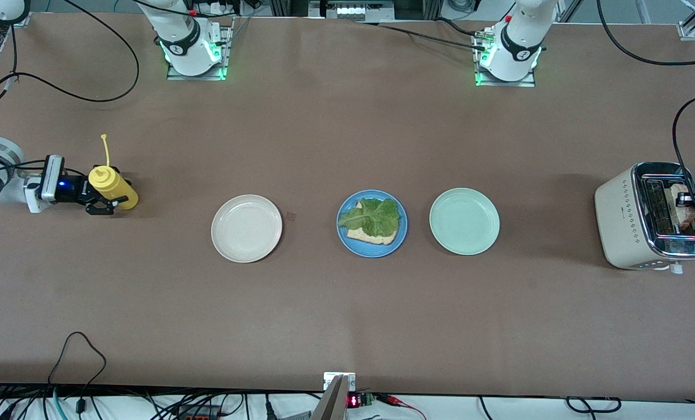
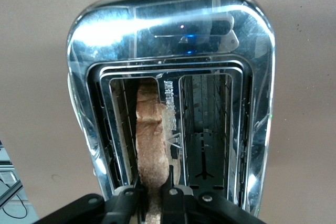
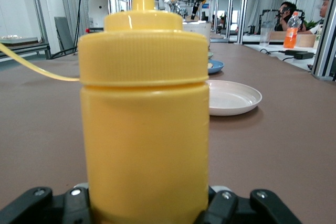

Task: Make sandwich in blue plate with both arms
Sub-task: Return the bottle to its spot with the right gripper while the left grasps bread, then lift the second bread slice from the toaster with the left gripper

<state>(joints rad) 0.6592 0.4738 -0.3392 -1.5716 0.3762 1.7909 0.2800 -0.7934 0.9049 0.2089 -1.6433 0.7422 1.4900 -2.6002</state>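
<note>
Meanwhile, the left gripper (image 2: pixel 152 195) pinched a bread slice (image 2: pixel 152 140) in the toaster (image 2: pixel 84 77); the right gripper (image 3: pixel 147 205) clasped the yellow bottle (image 3: pixel 144 129).

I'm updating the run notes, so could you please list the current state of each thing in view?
Blue plate: holds one bread slice topped with lettuce.
Cream plate: bare.
Mint plate: bare.
Toaster: toast in one slot.
Left gripper: shut on toast.
Right gripper: shut on yellow bottle.

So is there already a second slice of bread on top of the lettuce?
No, the lettuce lies uncovered on one bread slice in the blue plate.
</note>
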